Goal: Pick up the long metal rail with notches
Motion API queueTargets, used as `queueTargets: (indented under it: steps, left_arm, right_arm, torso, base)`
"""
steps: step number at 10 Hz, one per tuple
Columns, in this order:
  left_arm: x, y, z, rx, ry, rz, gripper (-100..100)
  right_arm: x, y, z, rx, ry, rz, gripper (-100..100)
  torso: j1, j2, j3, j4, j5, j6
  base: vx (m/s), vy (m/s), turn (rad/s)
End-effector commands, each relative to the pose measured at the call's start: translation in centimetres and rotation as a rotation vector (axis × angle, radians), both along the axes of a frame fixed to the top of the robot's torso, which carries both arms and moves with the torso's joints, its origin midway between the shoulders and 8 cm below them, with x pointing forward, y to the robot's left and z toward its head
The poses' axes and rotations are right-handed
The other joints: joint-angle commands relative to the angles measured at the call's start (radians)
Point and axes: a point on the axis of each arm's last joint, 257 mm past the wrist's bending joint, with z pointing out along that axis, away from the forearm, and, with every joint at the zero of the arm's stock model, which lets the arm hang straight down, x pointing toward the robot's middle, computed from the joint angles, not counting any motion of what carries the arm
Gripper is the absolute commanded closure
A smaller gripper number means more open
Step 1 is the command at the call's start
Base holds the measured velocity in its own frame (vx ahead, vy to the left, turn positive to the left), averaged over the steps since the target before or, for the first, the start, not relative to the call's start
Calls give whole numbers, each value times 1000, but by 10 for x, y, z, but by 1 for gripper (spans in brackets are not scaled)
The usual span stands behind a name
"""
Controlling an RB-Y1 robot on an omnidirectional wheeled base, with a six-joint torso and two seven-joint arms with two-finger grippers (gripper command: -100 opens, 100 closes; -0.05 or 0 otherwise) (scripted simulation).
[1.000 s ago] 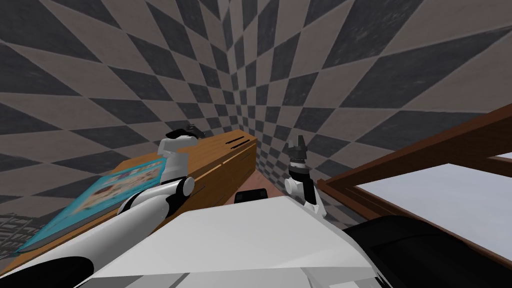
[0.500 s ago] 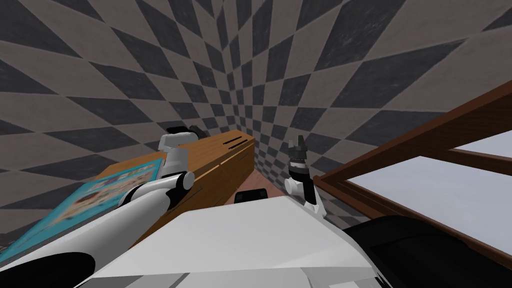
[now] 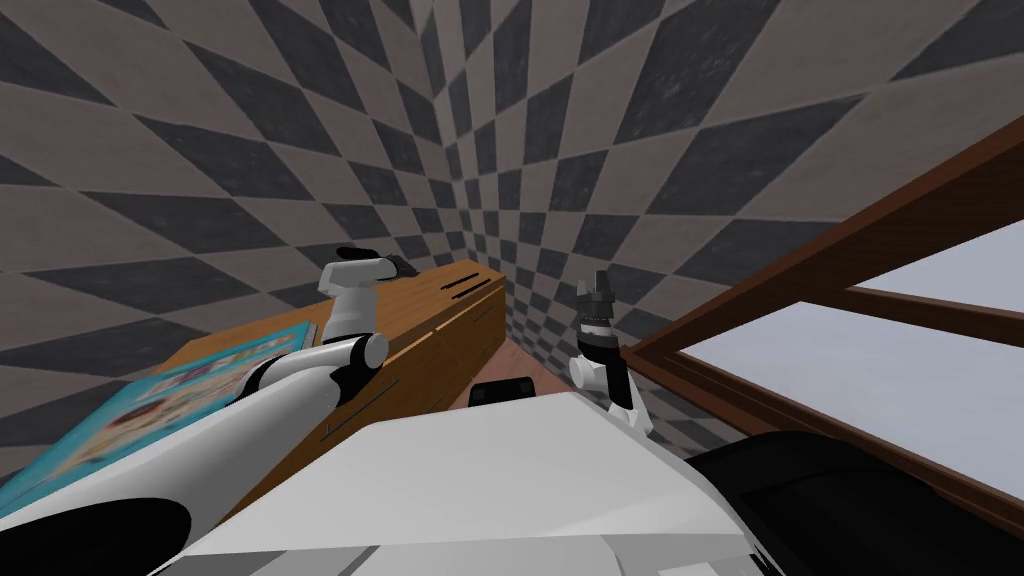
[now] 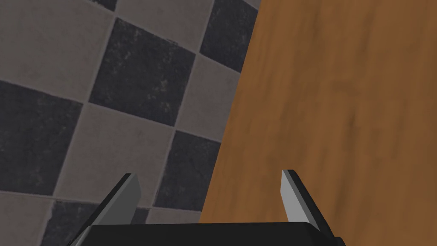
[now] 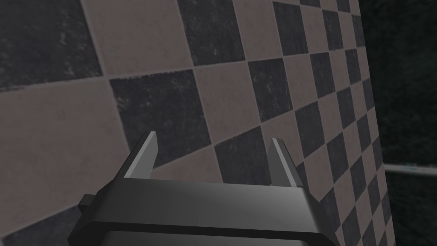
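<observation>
Wooden top (image 4: 337,106) under spread left hand (image 4: 209,173), dark rail (image 3: 468,282) beyond

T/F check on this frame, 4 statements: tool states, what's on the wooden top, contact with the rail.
1. The left tool is open and holds nothing. True.
2. The right tool is shut on the rail. False: its fingers stand apart with nothing between them, facing a chequered wall.
3. A flat teal item lies on the wooden top. True.
4. The left tool is touching the dark rail. False: in the head view the rail lies at the far end of the top, beyond the tool and apart from it. The left wrist view has bare wood and chequered tiles between the fingers.
</observation>
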Motion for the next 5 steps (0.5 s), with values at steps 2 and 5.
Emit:
queueTargets:
  steps: [2,5]
  left_arm:
    - [1,-5,-14,-68,79,-1,-100]
    - [-1,-11,-29,-132,164,-2,-100]
  right_arm:
    - [0,0,0,0,0,0,0]
    - [0,0,0,0,0,0,0]
  torso:
    - [-1,0,0,0,0,1]
    - [-1,0,0,0,-1,1]
  base:
    - [-11,-21,-123]
    - [-3,-18,-88]
